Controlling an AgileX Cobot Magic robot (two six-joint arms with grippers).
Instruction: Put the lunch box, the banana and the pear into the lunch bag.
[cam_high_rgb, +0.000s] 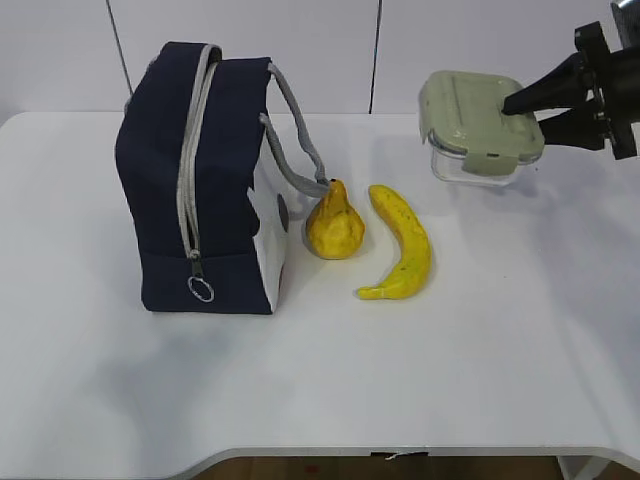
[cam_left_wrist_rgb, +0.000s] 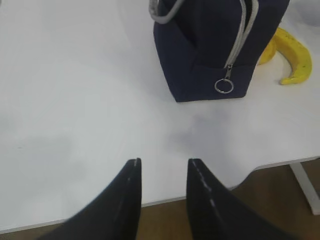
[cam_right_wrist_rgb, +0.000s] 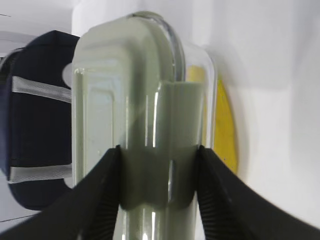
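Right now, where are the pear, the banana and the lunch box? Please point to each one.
pear (cam_high_rgb: 335, 232), exterior view, on its wide lower body.
banana (cam_high_rgb: 408, 245), exterior view, on the middle of its curve.
lunch box (cam_high_rgb: 470, 110), exterior view, on its green lid.

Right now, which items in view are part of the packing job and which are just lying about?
Job items:
- lunch box, held in the right gripper
- banana
- pear
- lunch bag, zipped shut

Not part of it:
- nothing loose; only the table and the empty left gripper
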